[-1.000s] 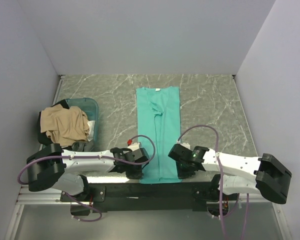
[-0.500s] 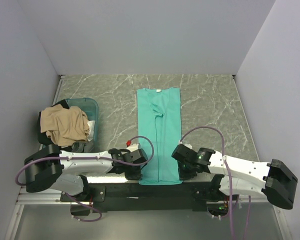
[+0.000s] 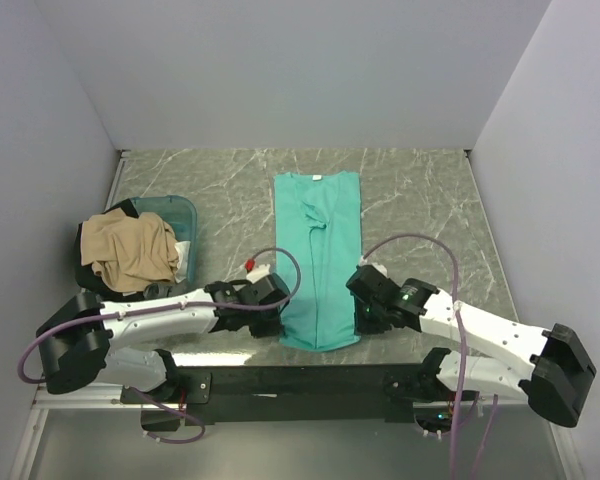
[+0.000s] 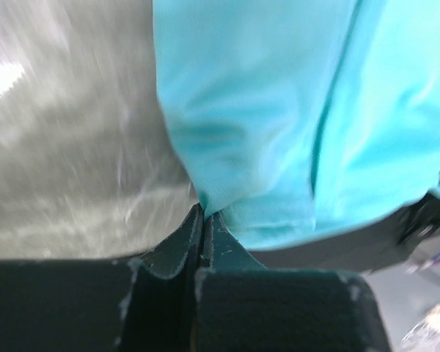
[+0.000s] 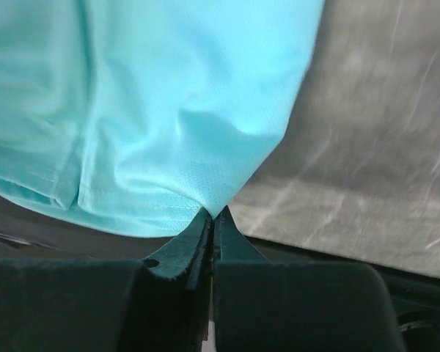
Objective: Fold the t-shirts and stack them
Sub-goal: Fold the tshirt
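Your left gripper (image 4: 202, 213) has its fingers pressed together on the near left corner of the teal t-shirt (image 3: 320, 260), and the cloth rises to a small peak where the tips bite the hem. Your right gripper (image 5: 213, 213) pinches the shirt's near right corner in the same way, fingers closed tight with a fold of the hem between them. The two arms reach in from either side of the shirt, so its near end sits between the grippers. The shirt itself lies flat on the marbled table (image 3: 420, 200) except for its lifted near end, folded lengthwise into a long narrow strip, with a crease down its middle and its white neck label (image 3: 315, 179) at the far end. Well to the left of the shirt, a tan t-shirt (image 3: 130, 250) lies heaped over the rim of a bluish tub (image 3: 180, 212), with dark cloth (image 3: 85, 272) showing beneath the tan heap's left edge.
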Controlling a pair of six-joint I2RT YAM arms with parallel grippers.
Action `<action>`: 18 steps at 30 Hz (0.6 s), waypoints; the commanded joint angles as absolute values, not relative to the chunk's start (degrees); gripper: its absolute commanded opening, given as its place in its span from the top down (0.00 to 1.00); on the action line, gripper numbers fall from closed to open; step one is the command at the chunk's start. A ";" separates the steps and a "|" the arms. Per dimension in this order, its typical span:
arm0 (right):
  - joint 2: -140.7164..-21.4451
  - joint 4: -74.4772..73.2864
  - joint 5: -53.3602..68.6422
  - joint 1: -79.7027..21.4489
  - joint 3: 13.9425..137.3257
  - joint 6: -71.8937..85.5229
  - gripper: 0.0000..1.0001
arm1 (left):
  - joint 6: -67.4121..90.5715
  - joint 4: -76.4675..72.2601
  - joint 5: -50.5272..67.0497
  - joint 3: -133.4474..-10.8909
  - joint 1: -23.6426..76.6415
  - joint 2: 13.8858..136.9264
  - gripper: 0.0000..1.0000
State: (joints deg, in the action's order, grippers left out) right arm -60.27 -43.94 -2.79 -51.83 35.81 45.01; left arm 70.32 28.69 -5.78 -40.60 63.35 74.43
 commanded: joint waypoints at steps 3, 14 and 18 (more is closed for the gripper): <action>-62.05 -41.14 -6.42 -46.85 42.79 39.03 1.00 | 65.57 28.47 -11.68 -47.27 57.85 73.39 0.99; -71.97 -34.63 -8.35 -37.54 55.18 33.49 1.00 | 55.64 23.37 -10.37 -60.37 46.32 82.17 0.99; -76.46 -34.10 -9.84 -35.08 59.41 31.73 1.00 | 54.14 23.91 -11.52 -65.47 42.99 86.82 0.99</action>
